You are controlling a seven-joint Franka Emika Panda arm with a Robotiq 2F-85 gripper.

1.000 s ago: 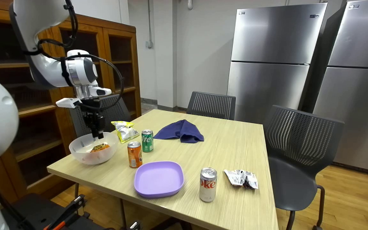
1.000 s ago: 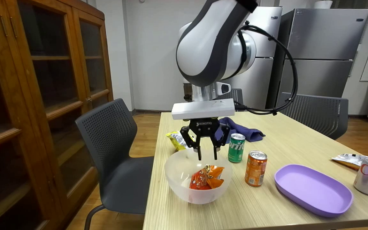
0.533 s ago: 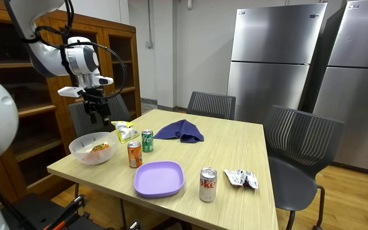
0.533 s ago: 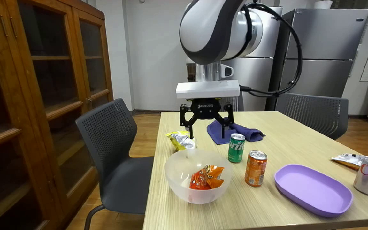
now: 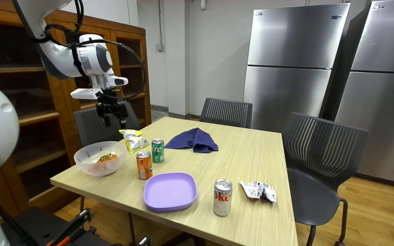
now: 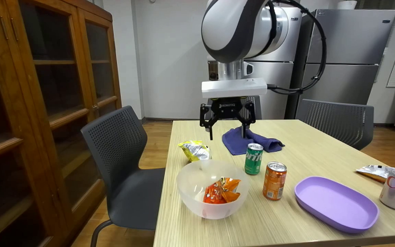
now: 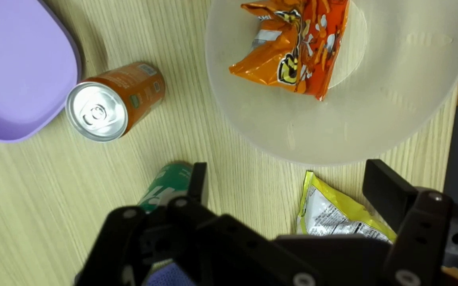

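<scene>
My gripper [image 6: 227, 136] hangs in the air above the table with its jaws spread wide and nothing between them. Below it in the wrist view lies a yellow and silver snack bag [image 7: 338, 214], between the fingers as seen from above but well apart from them. A frosted white bowl [image 7: 304, 139] stands close by, holding an orange-red snack bag [image 7: 292, 51]. The green can [image 7: 167, 182] is partly covered by one finger in the wrist view; both exterior views show it upright. An orange can [image 6: 275, 181] stands upright beside it.
A purple plate [image 5: 170, 192], a silver Coke can [image 5: 223, 198] and a crumpled silver packet [image 5: 258, 191] are on the same table [image 5: 245, 153]. A dark blue cloth [image 5: 193, 140] lies farther back. Chairs surround the table; a wooden cabinet [image 6: 53, 120] stands behind one chair [image 6: 122, 147].
The gripper has risen out of the bowl's area, spread its jaws wider and shifted away toward the yellow bag and cloth side. The orange-red bag has stayed in the bowl.
</scene>
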